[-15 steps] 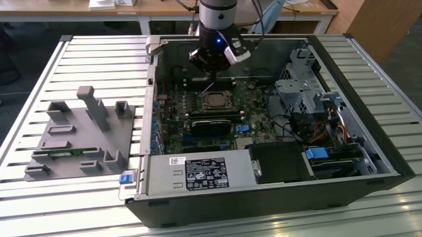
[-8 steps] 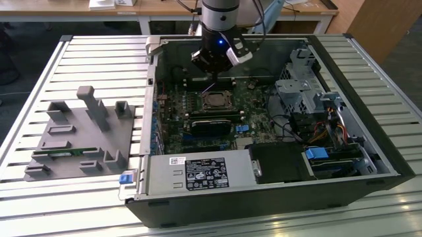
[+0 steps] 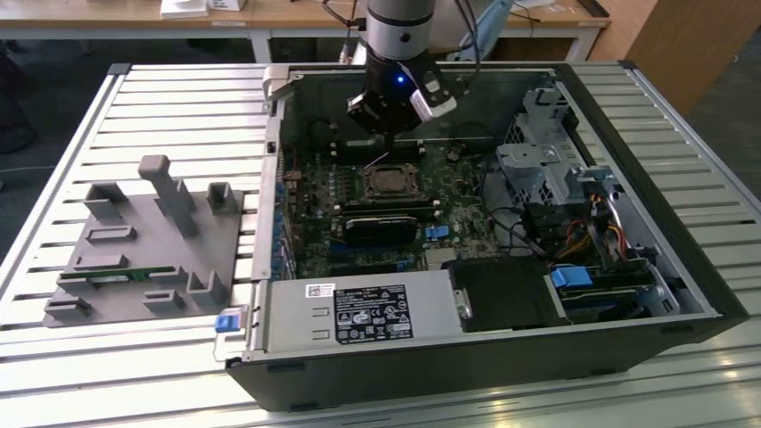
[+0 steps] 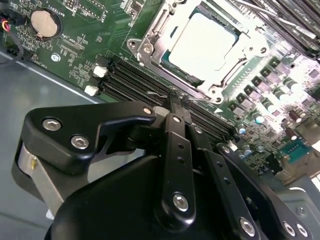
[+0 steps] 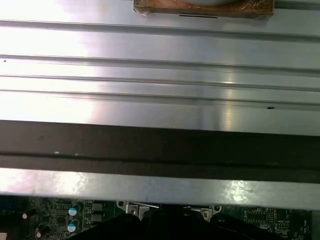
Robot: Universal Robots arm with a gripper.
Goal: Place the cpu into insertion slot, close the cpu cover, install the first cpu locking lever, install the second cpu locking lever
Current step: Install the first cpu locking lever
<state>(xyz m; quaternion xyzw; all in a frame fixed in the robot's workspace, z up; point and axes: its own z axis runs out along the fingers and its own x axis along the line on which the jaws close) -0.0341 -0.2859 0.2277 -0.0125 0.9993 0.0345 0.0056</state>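
Bright light shines on the cpu [image 4: 202, 42] and washes it nearly white; the gripper [image 4: 177, 102] looks dark.

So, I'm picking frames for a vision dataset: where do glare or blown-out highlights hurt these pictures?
In the second wrist view, the cpu top is washed nearly white and the board beside it flares bright. In the first wrist view, broad glare streaks cross the ribbed metal surface. The exterior view is evenly lit, though the case interior sits in shadow.

We spot a black printed label [image 3: 371, 314] on the grey metal power-supply box, w/ symbols & fine print too small to read. White lettering on the green circuit board [image 4: 107, 30], second wrist view: not legible either.
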